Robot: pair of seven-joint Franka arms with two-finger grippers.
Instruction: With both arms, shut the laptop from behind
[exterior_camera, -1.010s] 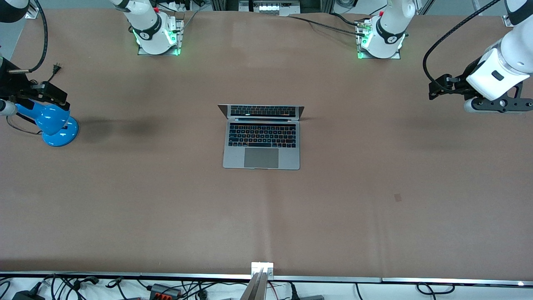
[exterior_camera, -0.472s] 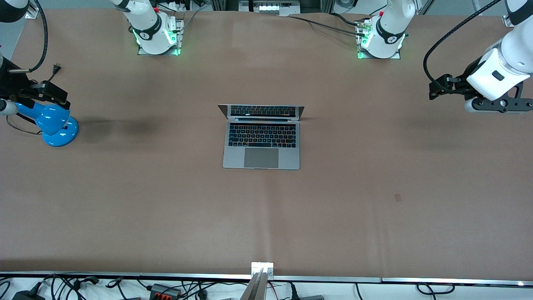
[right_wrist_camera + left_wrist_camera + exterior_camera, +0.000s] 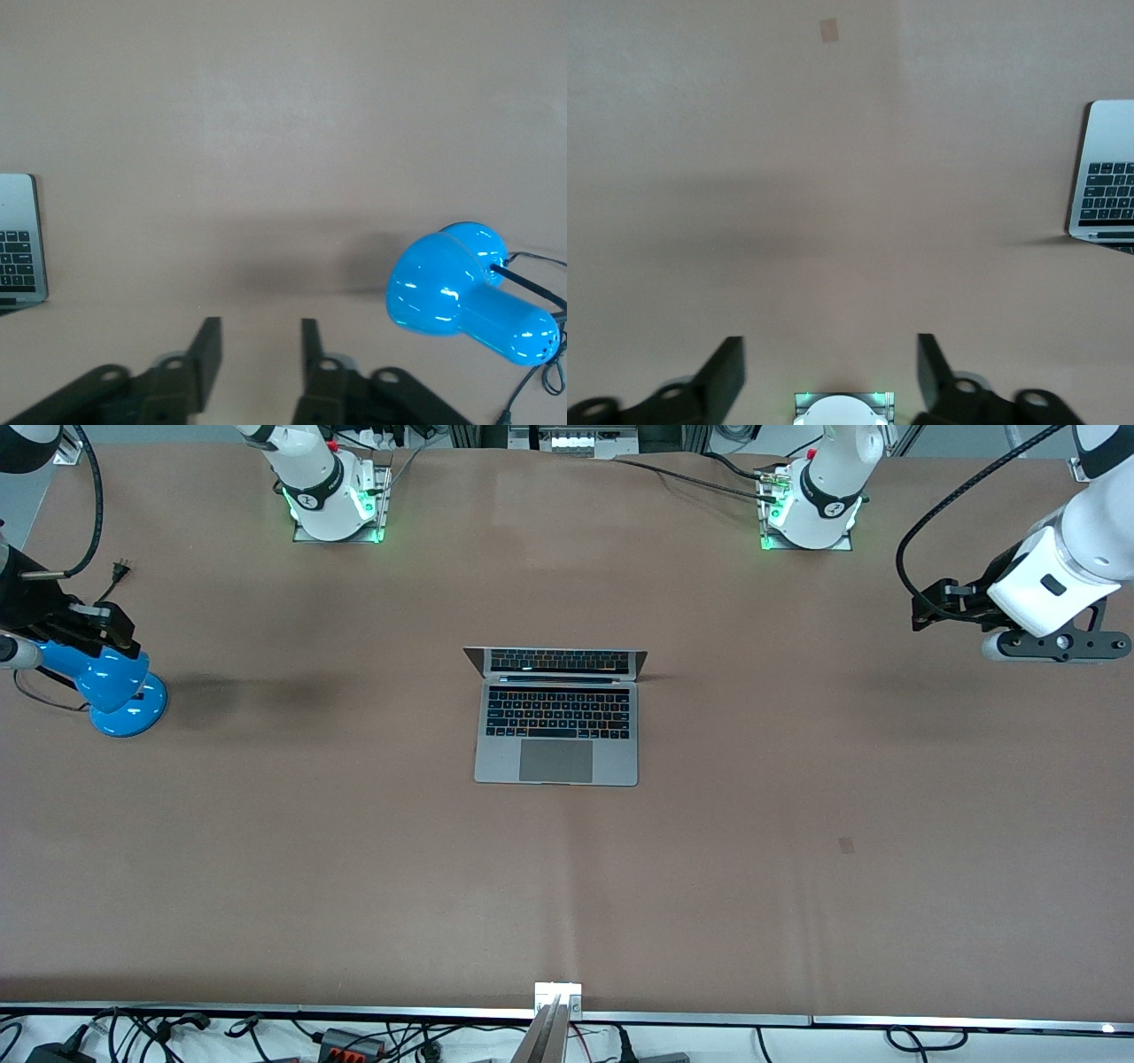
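Hovering both arms at table ends, nothing grasped. My left gripper (image 3: 828,376) hanging over bare table (image 3: 797,824) at left arm's end, fingers (image 3: 725,372) spread wide, empty. My right gripper (image 3: 257,354) hanging over blue lamp (image 3: 111,686) at right arm's end, fingers (image 3: 205,350) parted by narrower gap, empty. Laptop (image 3: 556,717) sitting mid-table, well apart from both grippers, between them, lid (image 3: 555,661) open. Judging approach not started: both grippers needing to reach lid's back to push it down.
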